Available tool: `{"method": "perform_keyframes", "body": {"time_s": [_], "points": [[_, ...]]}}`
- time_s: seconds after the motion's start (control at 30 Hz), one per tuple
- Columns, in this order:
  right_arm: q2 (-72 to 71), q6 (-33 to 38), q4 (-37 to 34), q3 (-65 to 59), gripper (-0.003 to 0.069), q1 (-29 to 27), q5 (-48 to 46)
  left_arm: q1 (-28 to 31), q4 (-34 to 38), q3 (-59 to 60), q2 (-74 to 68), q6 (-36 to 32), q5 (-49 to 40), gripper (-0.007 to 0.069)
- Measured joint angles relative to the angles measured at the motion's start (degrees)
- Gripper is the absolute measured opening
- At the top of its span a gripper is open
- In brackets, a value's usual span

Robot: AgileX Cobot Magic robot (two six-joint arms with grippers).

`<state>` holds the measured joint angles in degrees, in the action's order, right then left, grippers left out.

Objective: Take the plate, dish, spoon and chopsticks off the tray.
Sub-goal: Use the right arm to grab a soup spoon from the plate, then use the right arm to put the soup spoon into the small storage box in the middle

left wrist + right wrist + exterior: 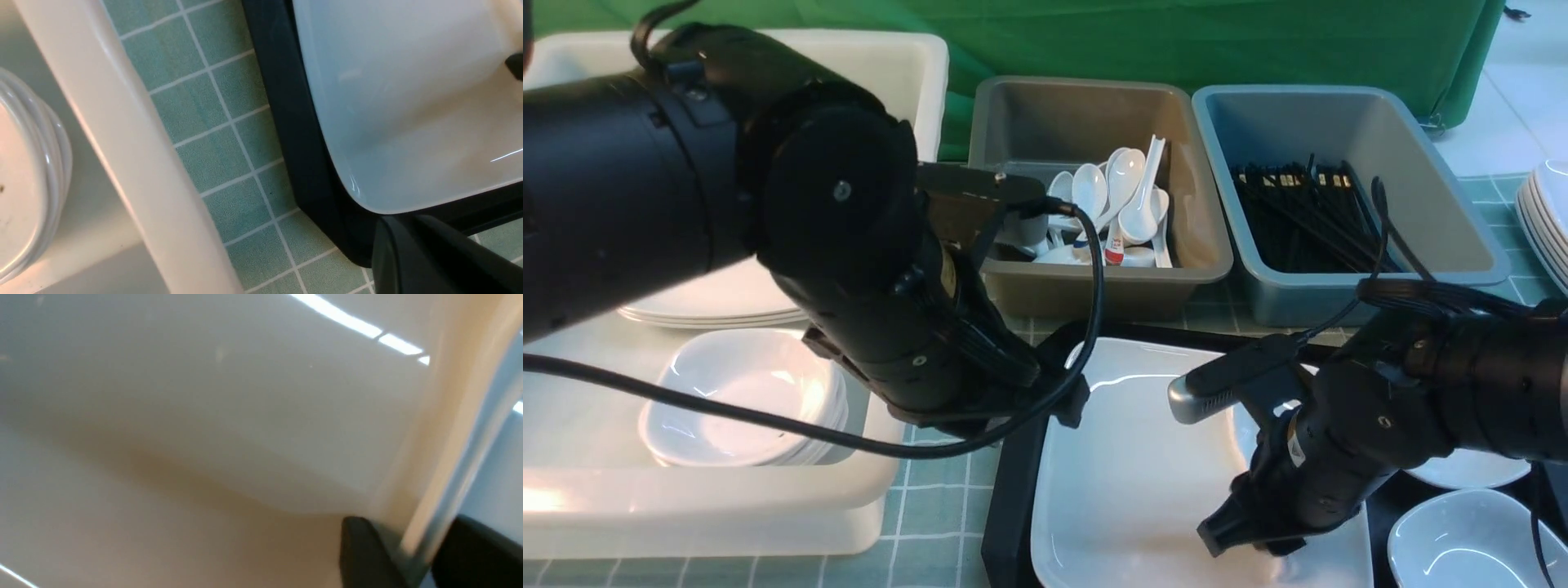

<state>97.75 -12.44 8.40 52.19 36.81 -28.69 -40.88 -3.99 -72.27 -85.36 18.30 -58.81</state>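
The left arm (833,245) filled the upper left of the front frame, a thick black limb sloping down toward the centre. Its gripper (1066,396) pointed down there, and only one dark finger (429,257) showed in its wrist camera, so its opening could not be judged. The right arm (1462,384) entered from the right edge and bent down to the lower right. Its gripper (1245,535) was closing its two fingers (367,555) on either side of the rim of the plate (1127,474).

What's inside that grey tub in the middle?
White soup spoons, a few with red or blue handle marks, lie in the grey tub. The left arm hides its near-left corner.
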Motion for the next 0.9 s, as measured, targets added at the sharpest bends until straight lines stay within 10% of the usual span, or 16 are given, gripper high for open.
{"method": "perform_keyframes", "body": {"time_s": [0.27,0.53,0.9], "points": [[-8.2,0.3,-2.0,9.0,0.0081,0.4,-2.8,2.4,-5.9,0.0,6.9,2.1,-3.7,0.001],[5.7,5.8,-3.2,47.0,0.0092,-3.1,-5.5,10.6,-3.7,0.0,15.2,2.0,-6.2,0.001],[29.7,5.8,-3.5,75.6,0.0419,-5.9,-21.7,10.7,-2.0,0.0,18.8,1.6,-7.9,0.001]]}}
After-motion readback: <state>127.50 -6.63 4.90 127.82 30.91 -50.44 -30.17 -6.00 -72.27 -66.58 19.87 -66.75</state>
